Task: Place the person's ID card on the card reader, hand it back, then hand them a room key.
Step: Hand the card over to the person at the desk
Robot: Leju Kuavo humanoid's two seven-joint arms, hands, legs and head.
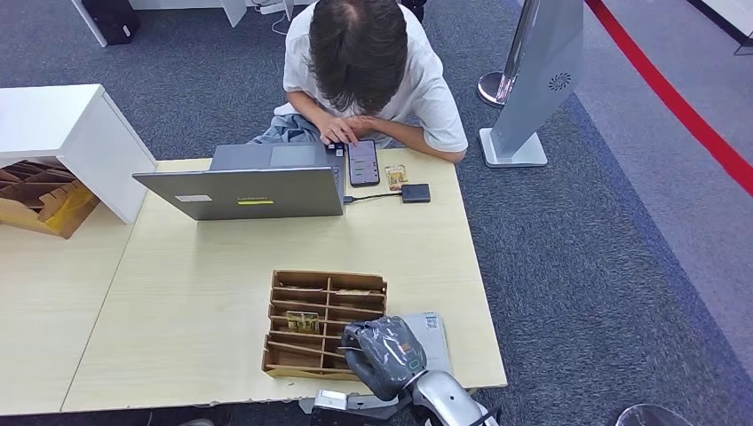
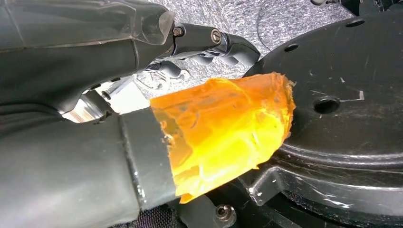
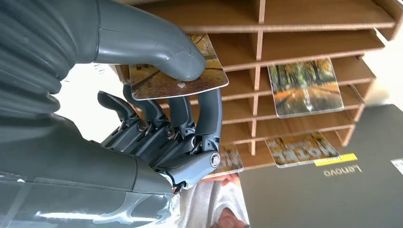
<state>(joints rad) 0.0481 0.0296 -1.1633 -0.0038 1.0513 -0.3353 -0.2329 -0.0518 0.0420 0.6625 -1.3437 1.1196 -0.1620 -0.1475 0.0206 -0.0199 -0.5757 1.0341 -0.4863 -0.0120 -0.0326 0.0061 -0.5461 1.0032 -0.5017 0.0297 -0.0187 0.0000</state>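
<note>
pinching a key card (image 3: pixel 178 76) between thumb and fingers (image 3: pixel 209 111) of right hand (image 1: pixel 384 355), low centre of the head view, just over the near right corner of the rack (image 1: pixel 325 323). card printed with an autumn tree scene, held at the rack's slots in the right wrist view. more cards (image 3: pixel 305 87) lying in other slots, one marked hotel (image 3: pixel 302 148), another seen in the rack's middle (image 1: pixel 302 321) from the head view. resting on a pale surface (image 1: pixel 178 293), with a grey booklet (image 1: pixel 435 337) just right of the rack. open laptop (image 1: pixel 253 182) at upper centre of the surface, phone (image 1: pixel 363 162) beside it, then a small card (image 1: pixel 396 176) and a black reader (image 1: pixel 416 193) touching or just apart, cannot tell. person (image 1: pixel 364 67) leaning over the far edge, hand on the phone. left hand (image 2: pixel 95 118) hanging low, orange tape on its thumb (image 2: pixel 223 128); fingers' state cannot tell.
</note>
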